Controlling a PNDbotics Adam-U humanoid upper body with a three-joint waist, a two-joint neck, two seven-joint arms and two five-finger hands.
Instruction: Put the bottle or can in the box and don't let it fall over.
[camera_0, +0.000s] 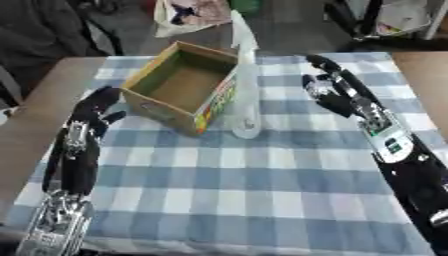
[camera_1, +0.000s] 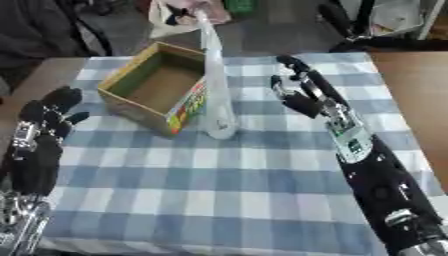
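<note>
The table (camera_0: 262, 200), under a blue-and-white checked cloth, fills the frame, with bare wood showing along its left and upper right edges. Above centre and toward the left stands the open cardboard box (camera_0: 179, 80), empty, one corner pointing at the camera. Touching its right wall stands the clear plastic bottle (camera_0: 246, 100), upright, its base on the cloth just right of centre. The right hand (camera_0: 337, 92) hovers right of the bottle, fingers spread wide, holding nothing, not yet touching. The left hand (camera_0: 87, 125) hovers open at the left of the frame, beside the box.

This looks like the reach before the grasp. Next the right hand should close round the bottle's middle, lift it clear of the box rim and set it down inside, upright. Open cloth lies to the right and below; the box wall crowds the bottle's left side, so a nudge could tip it.
</note>
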